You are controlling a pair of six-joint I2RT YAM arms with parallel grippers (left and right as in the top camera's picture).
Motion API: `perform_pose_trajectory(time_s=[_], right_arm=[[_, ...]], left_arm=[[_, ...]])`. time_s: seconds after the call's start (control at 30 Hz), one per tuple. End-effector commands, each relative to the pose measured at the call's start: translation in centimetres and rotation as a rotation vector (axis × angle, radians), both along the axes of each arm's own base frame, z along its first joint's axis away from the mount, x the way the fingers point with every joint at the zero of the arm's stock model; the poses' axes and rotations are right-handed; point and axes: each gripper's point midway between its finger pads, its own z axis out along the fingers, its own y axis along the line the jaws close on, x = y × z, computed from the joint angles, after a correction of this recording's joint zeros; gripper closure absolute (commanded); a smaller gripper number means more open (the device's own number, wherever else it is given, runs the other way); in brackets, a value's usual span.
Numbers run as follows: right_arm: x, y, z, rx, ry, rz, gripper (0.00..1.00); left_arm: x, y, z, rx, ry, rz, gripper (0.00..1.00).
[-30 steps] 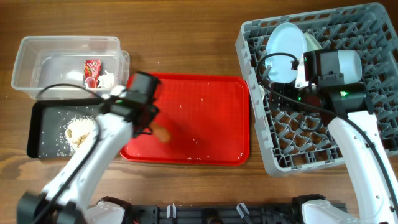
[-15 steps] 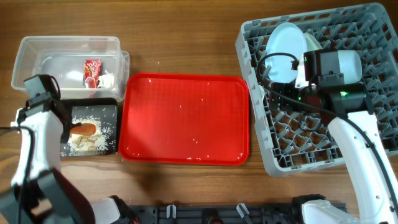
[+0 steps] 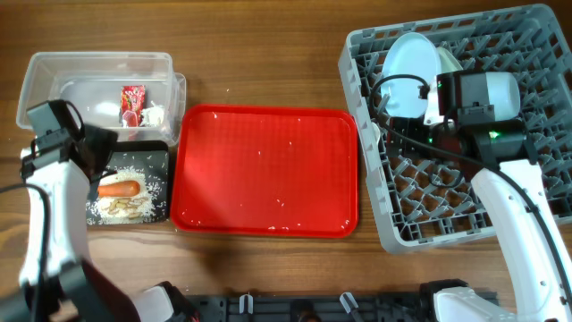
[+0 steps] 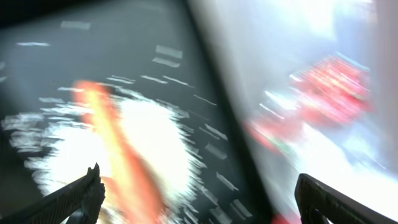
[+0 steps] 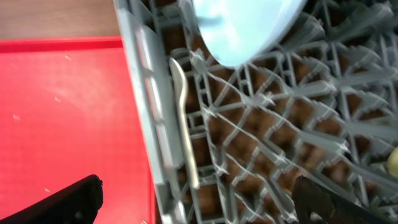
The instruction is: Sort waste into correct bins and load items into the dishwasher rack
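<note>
The orange carrot (image 3: 119, 188) lies on whitish food scraps (image 3: 125, 207) in the black tray (image 3: 159, 156). My left gripper (image 3: 96, 152) hangs open just above them, nothing between its fingers; the left wrist view is blurred but shows the carrot (image 4: 118, 162) below the open gripper (image 4: 199, 199). The clear tub (image 3: 40, 76) holds the red wrapper (image 3: 132, 98) and white tissue (image 3: 154, 116). My right gripper (image 5: 199, 199) is open over the left edge of the dishwasher rack (image 3: 500, 36), above the white spoon (image 5: 183, 124) lying in it. A light blue plate (image 3: 411, 63) stands in the rack.
The large red serving tray (image 3: 268, 170) lies between the bins and the rack, with a few crumbs on it. A small yellow thing (image 5: 393, 163) shows at the right edge of the right wrist view. Bare wooden table surrounds everything.
My left gripper carried the carrot left from the red tray to the black tray, opened and let it go there. The right arm has not moved.
</note>
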Motion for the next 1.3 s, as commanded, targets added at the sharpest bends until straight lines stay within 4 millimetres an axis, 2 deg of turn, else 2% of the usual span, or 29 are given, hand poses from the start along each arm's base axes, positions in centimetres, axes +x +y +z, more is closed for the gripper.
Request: perform_pose_trajectory(time_s=[0.0,0.03,0.07,0.1,0.13,0.2,0.27,0.3,0.37,0.43,0.5,0.6,0.67,0.77,0.97,1.1,1.27], right_arm=[[1.2,3.6,1.7,0.154,-0.083,0.172,0.0],[1.4,5.9,2.4,0.228,-0.128,0.325,0.0],[1.4,6.8,2.4,0.261,-0.134,0.387,0.0],[1.5,6.1,1.5,0.234,-0.095,0.341,0.0],[1.4,4.9,0.4,0.193,-0.047,0.254,0.0],[0.6,2.2,-1.2,0.107,0.048,0.063,0.0],[-0.5,1.7,-1.2,0.087,0.076,0.044,0.0],[-0.8,1.6,-0.9,0.086,0.075,0.047,0.0],[-1.6,1.7,0.5,0.094,0.039,0.054,0.0],[-2.1,1.6,2.2,0.094,-0.033,0.071,0.0],[-3.5,1.5,4.6,0.091,-0.187,0.113,0.01],[-5.7,1.6,6.4,0.091,-0.409,0.166,0.0],[-7.7,0.7,6.3,0.071,-0.512,0.142,0.0],[-9.7,0.4,5.2,0.066,-0.522,0.138,0.0],[-9.9,0.4,4.2,0.063,-0.471,0.137,0.0],[-9.8,0.4,4.1,0.063,-0.466,0.138,0.0],[-9.8,0.4,4.0,0.063,-0.465,0.138,0.0]], left_arm=[[3.6,-9.6,5.2,0.012,-0.161,-0.581,0.0],[3.3,-12.3,4.9,0.017,-0.129,-0.702,0.0],[2.6,-14.5,4.1,0.002,-0.084,-0.788,0.0],[0.8,-17.3,2.7,-0.027,0.012,-0.911,0.0],[-1.3,-18.8,1.5,-0.065,0.109,-0.977,0.0],[-4.6,-19.6,0.6,-0.127,0.245,-1.005,0.0],[-7.9,-19.3,0.5,-0.192,0.362,-0.959,0.0],[-8.7,-19.2,0.7,-0.2,0.381,-0.958,0.0],[-8.9,-19.2,1.6,-0.171,0.333,-0.97,0.0],[-8.2,-19.7,3.6,-0.093,0.174,-1.0,0.0],[-7.7,-19.9,7.2,0.068,-0.076,-1.029,0.0],[-9.4,-19.3,11.4,0.283,-0.385,-1.009,0.0],[-11.4,-19.2,12.8,0.323,-0.528,-1.001,0.0],[-12.5,-18.9,15.1,0.361,-0.664,-0.974,0.0],[-13.4,-18.7,13.5,0.341,-0.591,-0.989,0.0],[-14.5,-18.4,11.5,0.315,-0.499,-1.007,0.0],[-15.3,-18.2,10.4,0.299,-0.443,-1.016,0.0]])
